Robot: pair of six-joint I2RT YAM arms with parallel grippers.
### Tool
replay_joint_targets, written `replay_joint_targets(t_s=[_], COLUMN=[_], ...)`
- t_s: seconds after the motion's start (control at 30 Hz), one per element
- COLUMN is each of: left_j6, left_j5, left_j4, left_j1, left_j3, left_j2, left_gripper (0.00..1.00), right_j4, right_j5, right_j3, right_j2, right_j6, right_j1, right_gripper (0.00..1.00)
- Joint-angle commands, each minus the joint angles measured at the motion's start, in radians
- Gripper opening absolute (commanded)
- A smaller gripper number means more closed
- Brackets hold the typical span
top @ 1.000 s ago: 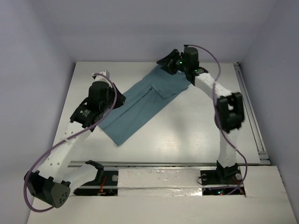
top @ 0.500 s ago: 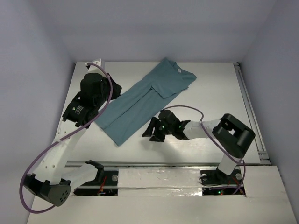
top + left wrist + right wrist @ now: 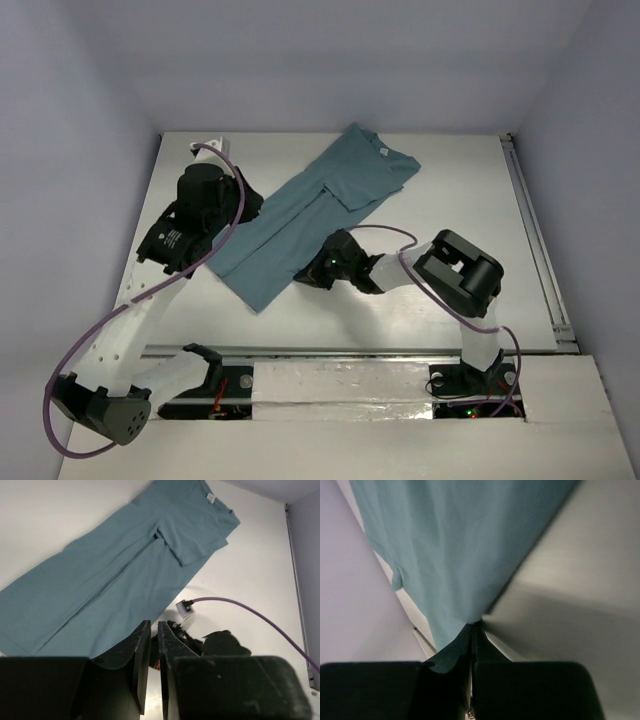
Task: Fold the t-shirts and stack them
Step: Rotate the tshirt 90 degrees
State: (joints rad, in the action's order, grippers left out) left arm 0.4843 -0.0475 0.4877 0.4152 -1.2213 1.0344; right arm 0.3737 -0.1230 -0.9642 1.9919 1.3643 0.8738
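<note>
The teal t-shirt lies folded lengthwise in a long diagonal strip, with its collar and white label at the far right and its hem at the near left. It also fills the left wrist view and the right wrist view. My right gripper is low on the table at the strip's right long edge near the hem. It is shut, with the fabric edge pinched at its tips. My left gripper hovers over the strip's left edge, fingers closed to a thin gap and empty.
White walls close in the table at the back and sides. A metal rail runs along the right edge and another along the front edge. The right arm's purple cable arches over the table beside the shirt.
My right gripper went from the collar a second ago to the table near the hem, then slid left onto the shirt's edge. My left arm shifted slightly.
</note>
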Motion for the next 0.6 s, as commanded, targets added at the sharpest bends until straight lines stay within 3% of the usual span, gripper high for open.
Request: replay_joint_targets(t_s=[0.0, 0.13, 0.2, 0.23, 0.37, 0.47, 0.5, 0.57], left_j6=[-0.016, -0.006, -0.007, -0.009, -0.033, -0.073, -0.099, -0.118], left_j5=[0.035, 0.078, 0.087, 0.09, 0.095, 0.068, 0.058, 0.023], left_j4=[-0.011, -0.055, -0.061, -0.075, -0.103, -0.15, -0.165, -0.21], left_j1=[-0.004, -0.004, -0.004, -0.004, -0.004, -0.004, -0.013, -0.013], left_j3=[0.014, 0.058, 0.066, 0.098, 0.134, 0.125, 0.117, 0.065], left_j2=[0.013, 0.033, 0.056, 0.068, 0.131, 0.229, 0.262, 0.39], left_gripper=[0.1, 0.15, 0.15, 0.27, 0.39, 0.43, 0.45, 0.45], right_j4=[-0.067, -0.034, -0.183, -0.258, -0.574, -0.749, -0.797, -0.886], right_j5=[0.076, 0.016, 0.011, 0.014, 0.032, 0.081, 0.104, 0.155], right_j3=[0.144, 0.407, 0.468, 0.499, 0.588, 0.584, 0.567, 0.521], right_j2=[-0.029, -0.246, -0.359, -0.464, -0.718, -0.888, -0.928, -1.039], right_j6=[-0.016, -0.112, -0.232, -0.269, -0.295, -0.274, -0.271, -0.283], right_j1=[-0.082, -0.211, -0.237, -0.237, -0.237, -0.237, -0.237, -0.246], right_gripper=[0.0, 0.0, 0.0, 0.0, 0.0, 0.4, 0.6, 0.72])
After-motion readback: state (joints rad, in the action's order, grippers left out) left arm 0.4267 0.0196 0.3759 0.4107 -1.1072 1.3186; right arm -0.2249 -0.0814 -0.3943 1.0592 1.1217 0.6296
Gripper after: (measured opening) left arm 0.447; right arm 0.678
